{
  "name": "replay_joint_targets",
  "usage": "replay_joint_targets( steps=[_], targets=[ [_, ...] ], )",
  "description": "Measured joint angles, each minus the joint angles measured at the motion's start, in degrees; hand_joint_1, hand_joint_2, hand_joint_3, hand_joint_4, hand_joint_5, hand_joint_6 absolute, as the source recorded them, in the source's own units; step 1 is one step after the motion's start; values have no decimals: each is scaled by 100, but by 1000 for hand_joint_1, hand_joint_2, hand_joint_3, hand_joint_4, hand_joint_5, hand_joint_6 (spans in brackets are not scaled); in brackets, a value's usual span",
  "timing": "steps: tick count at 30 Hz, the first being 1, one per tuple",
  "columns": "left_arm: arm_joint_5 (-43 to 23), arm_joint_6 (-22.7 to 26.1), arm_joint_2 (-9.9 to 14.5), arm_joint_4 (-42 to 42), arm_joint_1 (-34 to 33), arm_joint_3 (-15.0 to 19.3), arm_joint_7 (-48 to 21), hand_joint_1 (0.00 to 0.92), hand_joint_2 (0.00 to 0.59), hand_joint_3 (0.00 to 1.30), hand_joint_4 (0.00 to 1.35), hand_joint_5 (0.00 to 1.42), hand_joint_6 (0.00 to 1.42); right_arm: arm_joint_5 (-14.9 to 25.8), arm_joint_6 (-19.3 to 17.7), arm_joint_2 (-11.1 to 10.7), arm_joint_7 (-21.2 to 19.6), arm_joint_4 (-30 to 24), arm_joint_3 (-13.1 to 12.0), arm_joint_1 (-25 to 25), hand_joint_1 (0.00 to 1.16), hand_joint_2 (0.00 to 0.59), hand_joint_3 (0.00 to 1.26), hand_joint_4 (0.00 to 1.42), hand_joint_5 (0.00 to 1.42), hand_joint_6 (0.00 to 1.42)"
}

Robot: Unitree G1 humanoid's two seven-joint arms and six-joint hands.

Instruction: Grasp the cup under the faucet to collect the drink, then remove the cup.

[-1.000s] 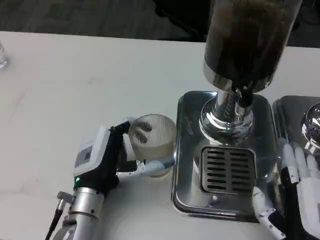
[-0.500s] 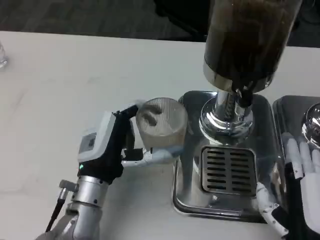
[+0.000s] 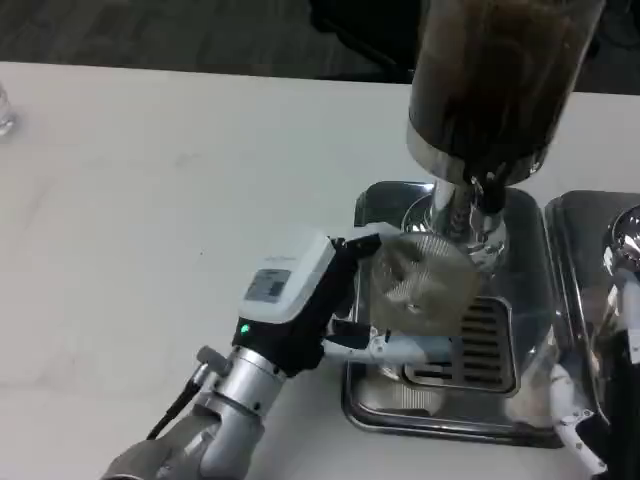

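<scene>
Cup (image 3: 420,280), ribbed and clear, sits clamped in the left hand (image 3: 330,300) fingers over the drip tray's (image 3: 375,400) slotted grille. Best to keep it upright and centre its mouth under the faucet (image 3: 485,195). Right hand (image 3: 590,430): fingers wide open.

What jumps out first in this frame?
The left hand grips a ribbed clear cup over the slotted grille of the steel drip tray, just below the faucet. Above looms the dispenser's tall tank of dark drink. The right hand sits at the frame's lower right edge.
</scene>
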Motion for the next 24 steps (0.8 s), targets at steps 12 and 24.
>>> replay_joint_targets(
  steps=[12,24],
  targets=[
    [490,848,-610,666,-653,-627,767,505,12,911,1098,1216,1305,5,14,171,-3,-148,-75,118,226,519,25,0,0,21],
    [410,1050,-820,859,-597,-701,1039,409,10,814,948,1088,1194,7,14,198,-2,-183,-123,174,226,519,25,0,0,21]
  ],
)
